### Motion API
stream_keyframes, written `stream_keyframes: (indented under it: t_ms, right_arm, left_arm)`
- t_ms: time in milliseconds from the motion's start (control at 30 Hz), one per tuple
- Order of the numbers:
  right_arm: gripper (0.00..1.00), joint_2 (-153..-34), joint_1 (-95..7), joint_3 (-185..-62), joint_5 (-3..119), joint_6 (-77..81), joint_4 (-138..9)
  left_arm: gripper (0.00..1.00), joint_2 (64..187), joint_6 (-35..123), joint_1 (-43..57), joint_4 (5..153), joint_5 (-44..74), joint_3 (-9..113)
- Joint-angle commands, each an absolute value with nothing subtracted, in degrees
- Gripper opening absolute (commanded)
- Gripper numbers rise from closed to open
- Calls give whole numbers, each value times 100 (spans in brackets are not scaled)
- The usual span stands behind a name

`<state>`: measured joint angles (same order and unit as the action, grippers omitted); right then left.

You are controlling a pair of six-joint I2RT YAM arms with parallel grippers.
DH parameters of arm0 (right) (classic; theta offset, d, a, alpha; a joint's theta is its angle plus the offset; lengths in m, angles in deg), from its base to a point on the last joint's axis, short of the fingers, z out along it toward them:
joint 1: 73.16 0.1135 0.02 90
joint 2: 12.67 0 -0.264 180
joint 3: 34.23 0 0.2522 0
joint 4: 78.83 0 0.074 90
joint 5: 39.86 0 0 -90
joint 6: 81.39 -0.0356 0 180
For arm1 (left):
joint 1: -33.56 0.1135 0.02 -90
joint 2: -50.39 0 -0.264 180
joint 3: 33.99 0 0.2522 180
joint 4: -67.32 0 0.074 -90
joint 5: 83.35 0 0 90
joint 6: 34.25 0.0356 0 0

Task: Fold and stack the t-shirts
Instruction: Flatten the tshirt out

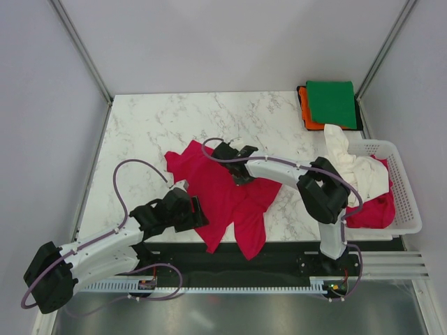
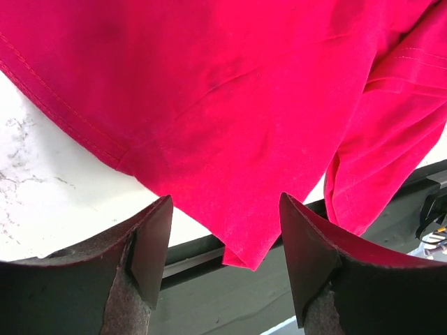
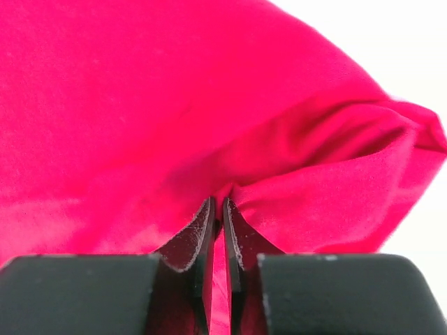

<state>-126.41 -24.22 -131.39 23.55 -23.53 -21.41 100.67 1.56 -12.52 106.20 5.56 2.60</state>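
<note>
Right pincer pinches red t-shirt — left pincer agape.

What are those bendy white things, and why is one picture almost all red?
The bendy white things are two robot arms fixed at the table's near edge. Each ends in a claw with two fingers. One picture looks down from above. The other two come from little cameras on the wrists, so close to the cloth that red fills them. A big red t-shirt lies crumpled on the marble table. The right claw has pinched a fold of it. The left claw is open, beside the shirt's edge, holding nothing. At the back corner sits a folded green t-shirt on an orange one. The white basket holds a white shirt and another red one.
</note>
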Motion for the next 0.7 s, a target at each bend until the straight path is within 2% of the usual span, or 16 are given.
stream_keyframes:
  t_ms: [0, 133, 167, 433, 667]
  right_arm:
    - [14, -11973, -2438, -13140, 2008, -2400, -1806]
    - [8, -11403, -2438, -13123, 1912, -2408, -1533]
    - [0, -11297, -2430, -13096, 1885, -2426, -1420]
    - [0, -9577, -2736, -12289, 1577, -2768, -953]
    - [0, -8370, -3229, -11497, 1515, -3094, -698]
  left_arm:
    - [69, 10022, -24, -1249, 10419, 498, 236]
    - [71, 10005, -6, -1249, 10603, 471, 376]
    - [71, 9979, 11, -1249, 10734, 471, 446]
    - [70, 9583, -59, -1267, 12018, 873, 1202]
    - [70, 10171, -356, -1714, 12283, 1298, 1335]
